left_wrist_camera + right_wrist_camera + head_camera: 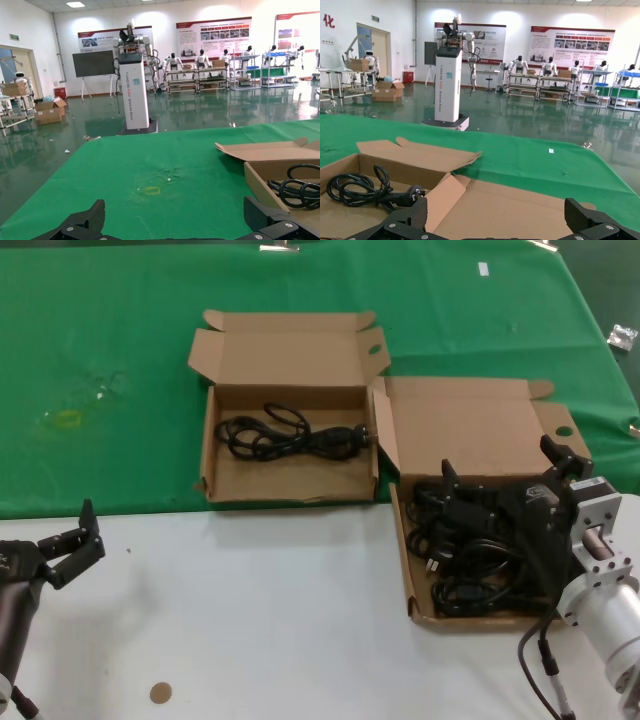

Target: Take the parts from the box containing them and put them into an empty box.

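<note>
The box containing the parts (403,540) lies open at the right, with a tangle of black power cables (470,570) in it. My right gripper (505,468) hovers over that pile, open, nothing between its fingers (417,212). The other box (290,478) lies open in the middle, a small bent tab at its front left corner. One coiled black cable (290,435) lies in it, also seen in the right wrist view as the plugged cable (355,187). My left gripper (78,545) stands open and empty over the white table at the near left, far from both boxes.
Green cloth (110,320) covers the far half of the table and white surface (280,610) the near half. A small brown disc (160,693) lies near the front edge. A faint yellow mark (65,418) sits on the cloth at the left.
</note>
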Controlling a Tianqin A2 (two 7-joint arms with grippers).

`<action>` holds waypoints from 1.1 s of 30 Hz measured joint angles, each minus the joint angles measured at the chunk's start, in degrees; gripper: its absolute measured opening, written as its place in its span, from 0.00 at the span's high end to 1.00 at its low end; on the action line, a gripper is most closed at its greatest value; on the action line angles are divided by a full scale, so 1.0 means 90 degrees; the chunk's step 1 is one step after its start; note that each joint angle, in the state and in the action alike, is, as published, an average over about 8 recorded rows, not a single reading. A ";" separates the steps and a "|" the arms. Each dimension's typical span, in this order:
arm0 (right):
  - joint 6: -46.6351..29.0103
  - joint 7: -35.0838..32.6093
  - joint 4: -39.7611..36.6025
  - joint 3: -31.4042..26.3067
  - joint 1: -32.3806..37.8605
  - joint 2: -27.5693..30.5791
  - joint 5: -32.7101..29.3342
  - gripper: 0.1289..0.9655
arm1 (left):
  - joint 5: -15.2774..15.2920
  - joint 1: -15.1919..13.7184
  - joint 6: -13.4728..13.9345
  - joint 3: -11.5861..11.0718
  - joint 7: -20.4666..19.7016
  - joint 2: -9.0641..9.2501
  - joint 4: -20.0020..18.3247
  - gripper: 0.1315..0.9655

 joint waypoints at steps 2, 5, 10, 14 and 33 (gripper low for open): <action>0.0000 0.0000 0.0000 0.0000 0.0000 0.0000 0.0000 0.00 | 0.0000 0.0000 0.0000 0.0000 0.0000 0.0000 0.0000 0.00; 0.0000 0.0000 0.0000 0.0000 0.0000 0.0000 0.0000 0.00 | 0.0000 0.0000 0.0000 0.0000 0.0000 0.0000 0.0000 0.00; 0.0000 0.0000 0.0000 0.0000 0.0000 0.0000 0.0000 0.00 | 0.0000 0.0000 0.0000 0.0000 0.0000 0.0000 0.0000 0.00; 0.0000 0.0000 0.0000 0.0000 0.0000 0.0000 0.0000 0.00 | 0.0000 0.0000 0.0000 0.0000 0.0000 0.0000 0.0000 0.00; 0.0000 0.0000 0.0000 0.0000 0.0000 0.0000 0.0000 0.00 | 0.0000 0.0000 0.0000 0.0000 0.0000 0.0000 0.0000 0.00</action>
